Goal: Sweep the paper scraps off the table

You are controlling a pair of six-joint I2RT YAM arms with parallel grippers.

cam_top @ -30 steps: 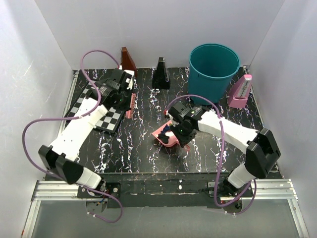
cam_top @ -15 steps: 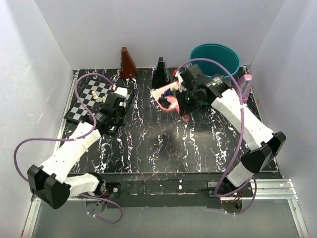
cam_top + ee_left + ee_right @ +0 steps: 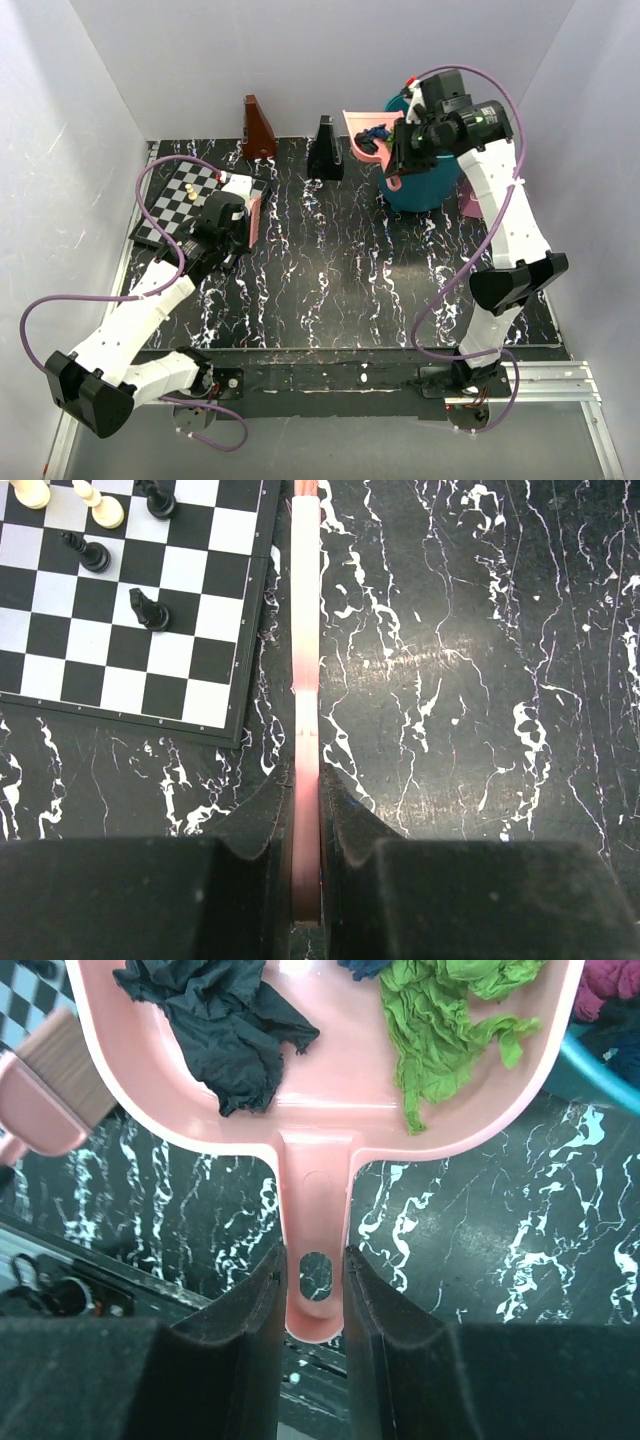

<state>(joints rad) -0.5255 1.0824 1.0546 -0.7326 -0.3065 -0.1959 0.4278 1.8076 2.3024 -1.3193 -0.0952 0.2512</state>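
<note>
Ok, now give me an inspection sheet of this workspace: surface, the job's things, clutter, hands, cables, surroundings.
Surface: black marbled table; no loose scraps seen on it.
Job's things: dark scrap and green scrap lie in the pink dustpan, held up beside the teal bin; magenta scraps in the bin.
Clutter: chessboard with chess pieces; brown metronome shape and black metronome shape at the back.
Hands: right hand shut on the dustpan's handle; left hand shut on the pink brush, beside the chessboard.
Cables: purple cables loop off both arms; no snag seen.
Surroundings: white walls; a pink metronome shape also stands at the right, by the bin.
</note>
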